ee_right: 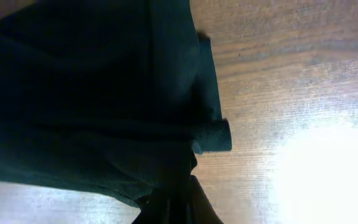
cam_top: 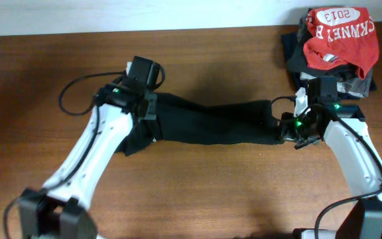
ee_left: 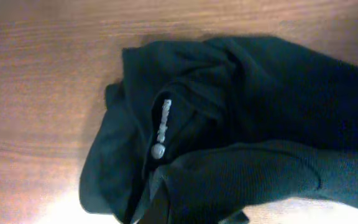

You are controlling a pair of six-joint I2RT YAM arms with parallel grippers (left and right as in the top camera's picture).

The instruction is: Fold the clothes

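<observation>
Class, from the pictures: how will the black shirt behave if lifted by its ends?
Probably floppy: the black shirt is bunched into a wrinkled band, so its middle should sag. Likely light and not slippery: its fabric looks soft and matte.

On the table, across its middle: the clothes, stretched left to right. Ends at the left gripper on one side and at the right gripper on the other (each end caught in the jaws). Reaches nearest the front edge just beside the left gripper. Behind the right gripper, at the far right corner: a pile of garments, apart from the clothes.
</observation>
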